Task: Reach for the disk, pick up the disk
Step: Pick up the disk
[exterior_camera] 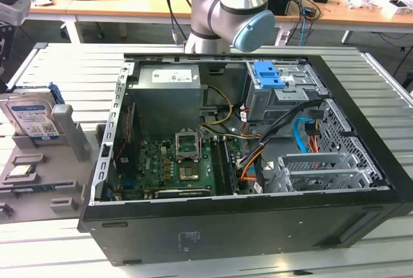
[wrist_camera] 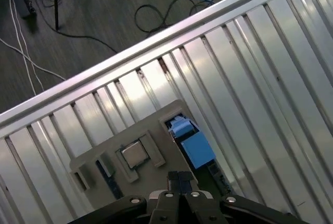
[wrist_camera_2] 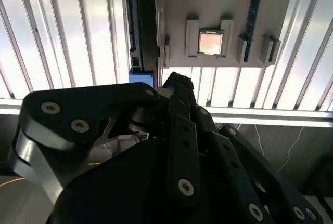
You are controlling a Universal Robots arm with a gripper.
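The silver, blue-bracketed disk [exterior_camera: 31, 118] stands upright in a grey holder [exterior_camera: 68, 133].

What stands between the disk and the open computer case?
In the exterior view, a grey upright post of the tray stands between the disk and the computer case.

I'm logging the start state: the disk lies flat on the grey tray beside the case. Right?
No. The disk does not lie flat: it stands on edge in a slot of the grey tray beside the case. The exterior view shows it.
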